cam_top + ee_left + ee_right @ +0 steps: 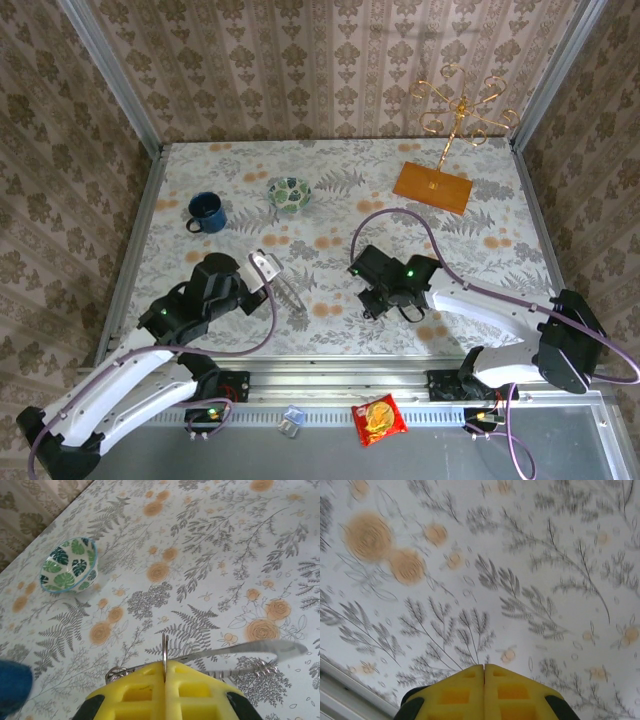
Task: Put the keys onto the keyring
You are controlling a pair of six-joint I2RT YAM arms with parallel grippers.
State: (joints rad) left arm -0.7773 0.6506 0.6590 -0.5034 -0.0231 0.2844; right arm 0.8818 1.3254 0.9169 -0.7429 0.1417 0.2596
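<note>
My left gripper is shut on the keyring, whose thin metal stands edge-on between the yellow fingers. Its grey band runs off to the right well above the table. A small wire loop and a short chain hang by the fingers. From above, the left gripper sits left of centre, with the keyring trailing toward the near right. My right gripper is shut, with nothing between its fingers, low over bare patterned tabletop; seen from overhead, the right gripper is near the middle. The keys are hidden.
A blue mug and a green-patterned bowl stand at the back left; the bowl is ahead of my left fingers. A gold wire stand on an orange base is at the back right. A snack packet lies on the front ledge.
</note>
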